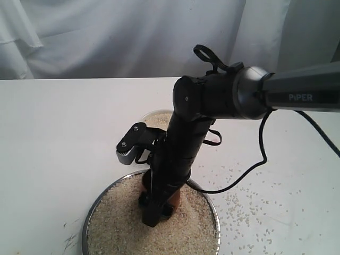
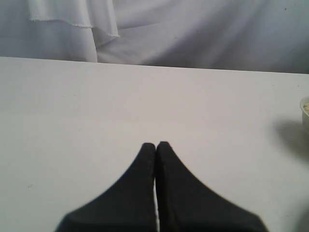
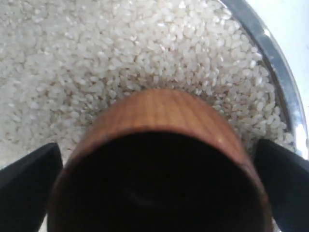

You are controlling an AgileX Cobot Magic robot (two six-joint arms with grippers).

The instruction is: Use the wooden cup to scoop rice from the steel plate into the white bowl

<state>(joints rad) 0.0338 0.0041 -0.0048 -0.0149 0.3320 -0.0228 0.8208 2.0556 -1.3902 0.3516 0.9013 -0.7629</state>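
Observation:
The steel plate [image 1: 210, 204] lies at the front, heaped with rice [image 1: 122, 223]. The wooden cup [image 3: 159, 116] rests tilted on the rice [image 3: 96, 63], its dark mouth facing the right wrist camera. My right gripper [image 3: 158, 159] reaches down over the plate, open, with a finger [image 3: 29, 179] on each side of the cup and thin gaps showing. In the exterior view the arm hides most of the cup [image 1: 174, 200] and gripper [image 1: 156, 210]. The white bowl [image 1: 154, 118] stands behind the arm with rice in it. My left gripper [image 2: 155, 145] is shut and empty over bare table.
Loose grains [image 1: 249, 212] lie scattered on the white table to the right of the plate. A black cable [image 1: 255, 164] hangs from the right arm down to the plate's rim. A white curtain backs the table. The bowl's edge [image 2: 305, 112] shows in the left wrist view.

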